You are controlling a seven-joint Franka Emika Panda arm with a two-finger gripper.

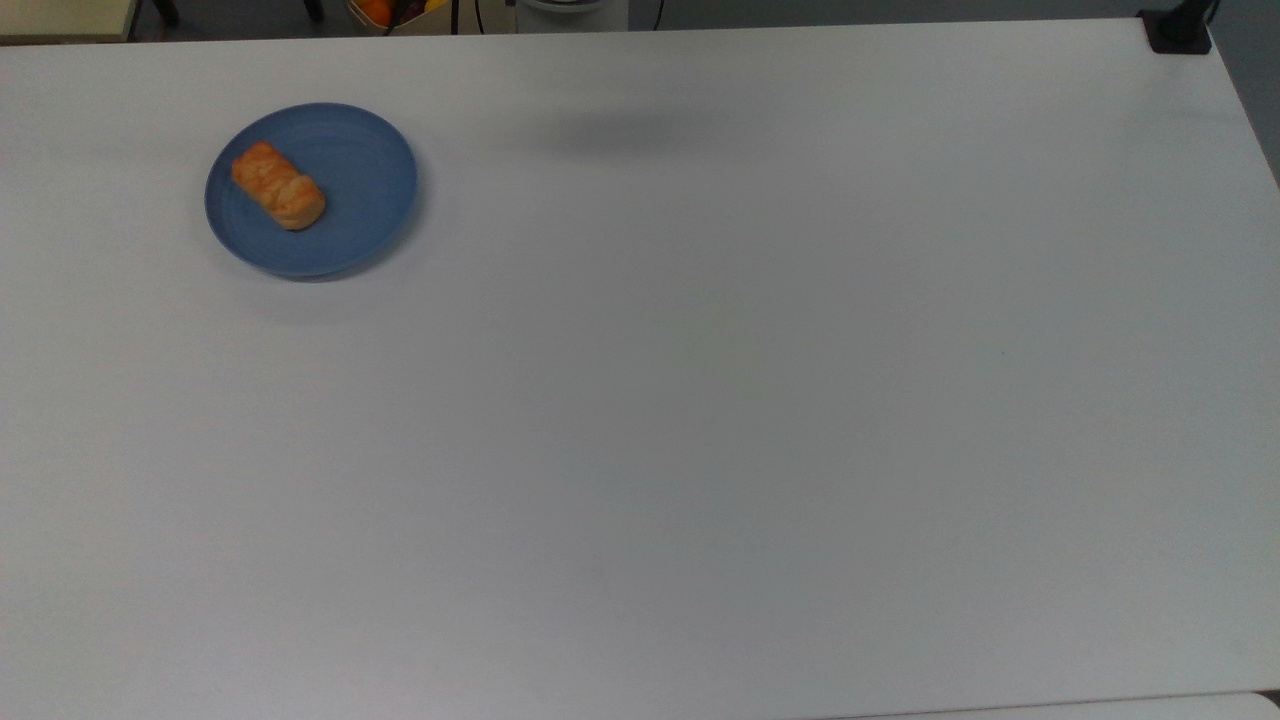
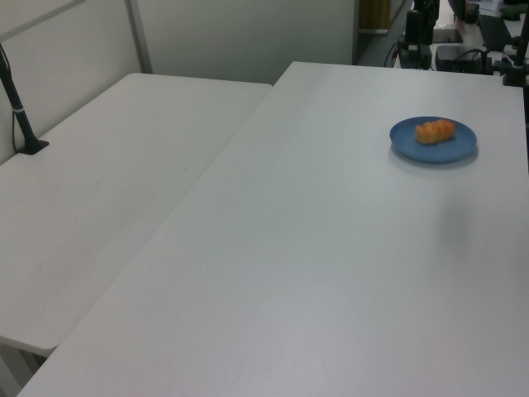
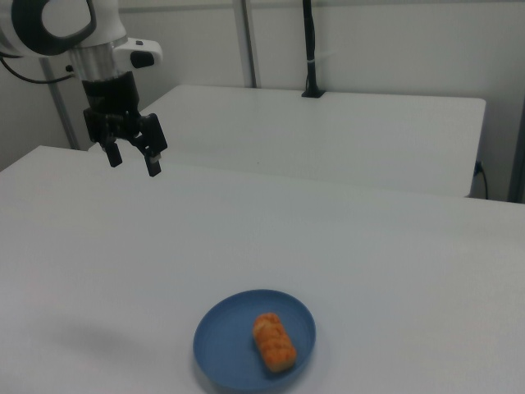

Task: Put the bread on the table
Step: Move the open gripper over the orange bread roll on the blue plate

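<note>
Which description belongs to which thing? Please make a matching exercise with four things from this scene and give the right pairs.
Things:
1. bread
2. plate
3. gripper
4. table

Descriptions:
A. round and blue
B. open, hanging in the air above the table
C. white-grey, carries the plate
D. golden-orange, lying on the plate

Right pairs: 1-D, 2-A, 3-B, 4-C
</note>
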